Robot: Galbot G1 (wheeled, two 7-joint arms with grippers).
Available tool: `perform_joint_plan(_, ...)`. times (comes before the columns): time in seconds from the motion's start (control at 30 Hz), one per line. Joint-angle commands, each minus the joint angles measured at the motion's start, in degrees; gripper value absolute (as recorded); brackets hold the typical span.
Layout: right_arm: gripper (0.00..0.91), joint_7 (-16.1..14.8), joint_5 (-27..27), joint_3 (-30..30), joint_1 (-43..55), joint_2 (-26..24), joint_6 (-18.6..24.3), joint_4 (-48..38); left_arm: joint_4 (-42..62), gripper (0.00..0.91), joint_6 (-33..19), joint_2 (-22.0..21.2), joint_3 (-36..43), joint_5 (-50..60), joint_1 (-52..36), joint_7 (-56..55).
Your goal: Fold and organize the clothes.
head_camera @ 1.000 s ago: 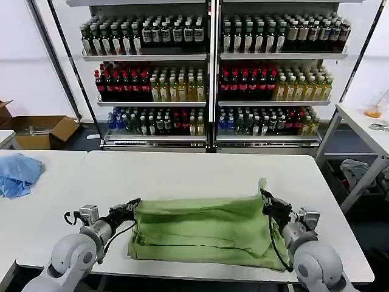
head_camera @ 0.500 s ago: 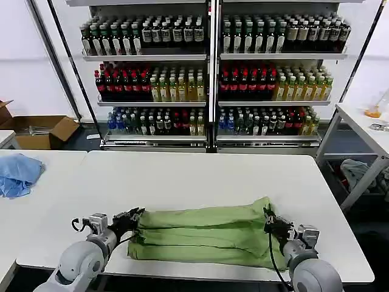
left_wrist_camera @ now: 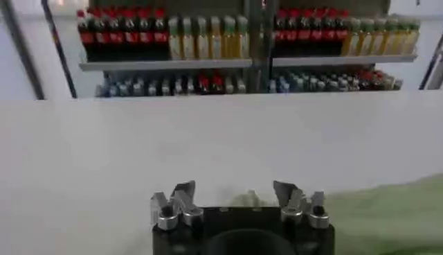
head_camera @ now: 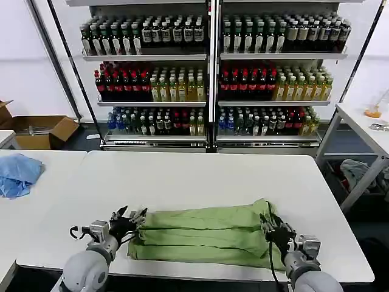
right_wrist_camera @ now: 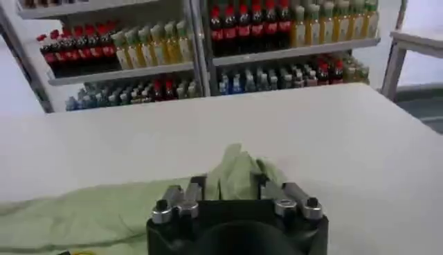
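Observation:
The clothes are one light green shirt (head_camera: pixel 206 234), lying folded into a long flat band near the front edge of the white table (head_camera: pixel 194 176). My left gripper (head_camera: pixel 129 217) sits at the shirt's left end, open, its fingers spread and just clear of the fabric. In the left wrist view the left gripper (left_wrist_camera: pixel 234 194) has wide jaws, with a small tuft of the shirt (left_wrist_camera: pixel 401 208) beyond them. My right gripper (head_camera: pixel 275 230) rests at the shirt's right end. It is open (right_wrist_camera: pixel 232 186), with a raised fold of the shirt (right_wrist_camera: pixel 90 215) standing between its fingers.
A light blue cloth (head_camera: pixel 17 173) lies on the neighbouring table at far left. Shelves of bottles (head_camera: pixel 209 73) stand behind the table, with a cardboard box (head_camera: pixel 39 131) on the floor at left. A side table (head_camera: pixel 364 128) and grey clothing (head_camera: pixel 358 173) are at right.
Both grippers carried the shirt's far edge down toward the front, folding it into a narrower band. The left gripper then let go and drew slightly left; the right jaws have loosened too.

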Motion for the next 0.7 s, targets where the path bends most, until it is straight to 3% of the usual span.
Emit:
perform_joint_plan(0.03,0.907,-0.9,-4.84,1.83,-6.24,0.98,1.46,4.73,-6.24,0.907,-5.06,-8.08,0.32,6.95,8.35,-7.23)
perform_joint_plan(0.2,0.907,-0.99,-5.22,2.52,-7.4,1.28,2.02,5.13,-4.92,0.907,-5.88,-11.95,1.89,11.12,9.85,-8.0)
perform_joint_plan(0.5,0.907,-0.89,-5.41,2.24,-7.77,1.68,2.15,5.37,0.53,0.907,-7.12,-14.25,2.92,15.82,9.75,-9.91)
perform_joint_plan(0.53,0.907,-0.89,-5.43,2.23,-7.9,1.73,2.18,5.41,1.19,0.645,-7.31,-14.37,2.99,15.87,9.57,-9.98)
perform_joint_plan(0.57,0.907,-0.87,-5.44,2.24,-7.94,1.72,2.2,5.42,1.58,0.131,-7.52,-14.55,3.01,15.85,9.48,-9.96)
perform_joint_plan(0.6,0.907,-0.86,-5.47,2.2,-8.05,1.75,2.2,5.56,2.16,0.131,-7.87,-14.66,3.09,15.79,9.34,-9.96)
perform_joint_plan(0.63,0.907,-0.84,-5.35,2.2,-8.09,1.71,2.15,5.69,2.59,0.02,-8.3,-14.88,3.12,15.49,9.04,-9.97)
perform_joint_plan(0.7,0.907,-0.8,-5.33,2.31,-8.17,1.64,2.15,5.94,2.98,0.02,-8.91,-15.1,3.36,15.24,8.93,-9.83)
